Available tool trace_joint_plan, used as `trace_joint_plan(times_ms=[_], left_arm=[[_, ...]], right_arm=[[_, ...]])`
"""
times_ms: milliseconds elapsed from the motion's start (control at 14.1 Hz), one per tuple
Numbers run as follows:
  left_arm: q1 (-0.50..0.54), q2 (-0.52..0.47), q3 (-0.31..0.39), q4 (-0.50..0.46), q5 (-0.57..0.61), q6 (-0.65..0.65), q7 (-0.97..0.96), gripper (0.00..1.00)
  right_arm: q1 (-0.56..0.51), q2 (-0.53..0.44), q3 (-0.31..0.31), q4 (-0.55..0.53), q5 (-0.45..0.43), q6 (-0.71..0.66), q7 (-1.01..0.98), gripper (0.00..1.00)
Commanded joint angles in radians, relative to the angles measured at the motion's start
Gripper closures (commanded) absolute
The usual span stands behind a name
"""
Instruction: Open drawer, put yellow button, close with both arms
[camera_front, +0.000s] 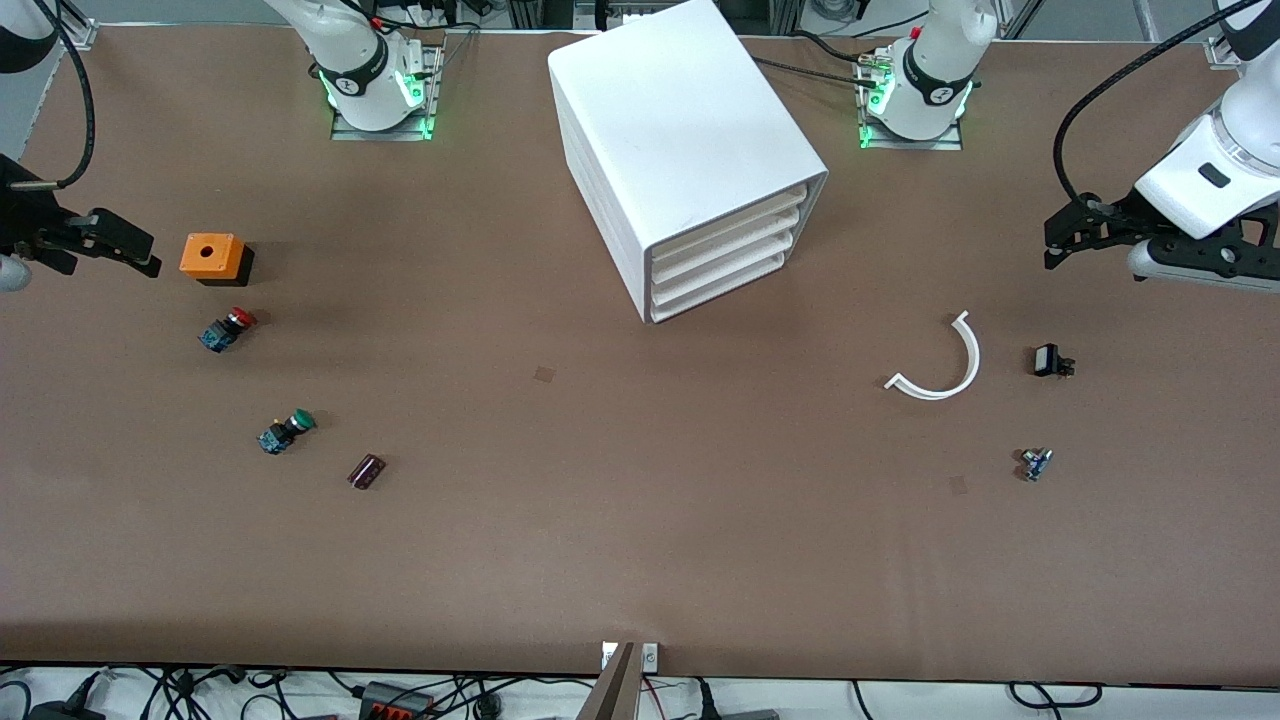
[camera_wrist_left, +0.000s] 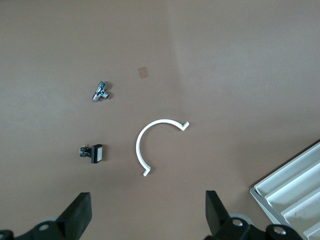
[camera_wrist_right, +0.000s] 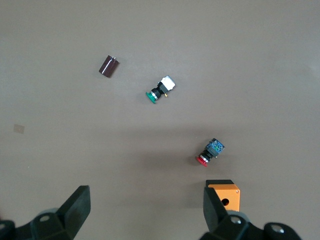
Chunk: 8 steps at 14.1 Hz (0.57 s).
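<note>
The white cabinet (camera_front: 690, 150) stands at the middle of the table, and its four stacked drawers (camera_front: 725, 255) are all shut; a corner of it shows in the left wrist view (camera_wrist_left: 292, 187). No yellow button is in view. My left gripper (camera_front: 1065, 235) hangs open and empty over the left arm's end of the table, and the left wrist view shows it (camera_wrist_left: 148, 210) above bare table. My right gripper (camera_front: 120, 245) hangs open and empty over the right arm's end, beside an orange box (camera_front: 212, 256); in the right wrist view the box shows right at its fingers.
Near the right arm's end lie a red-capped button (camera_front: 227, 328), a green-capped button (camera_front: 286, 431) and a dark cylinder (camera_front: 366, 471). Near the left arm's end lie a white curved strip (camera_front: 940, 362), a black-and-white switch (camera_front: 1050, 361) and a small metal part (camera_front: 1035, 463).
</note>
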Motion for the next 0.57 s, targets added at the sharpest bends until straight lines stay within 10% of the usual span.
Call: trace_joint_plan(times_ms=[0, 497], left_arm=[[0.002, -0.010, -0.008, -0.007, -0.012, -0.009, -0.036, 0.00], [0.002, -0.011, -0.011, -0.005, -0.012, -0.007, -0.039, 0.00]], right_arm=[[-0.006, 0.007, 0.009, 0.020, -0.007, -0.012, -0.009, 0.00], [0.003, 0.007, 0.010, 0.020, -0.010, -0.009, -0.009, 0.00]])
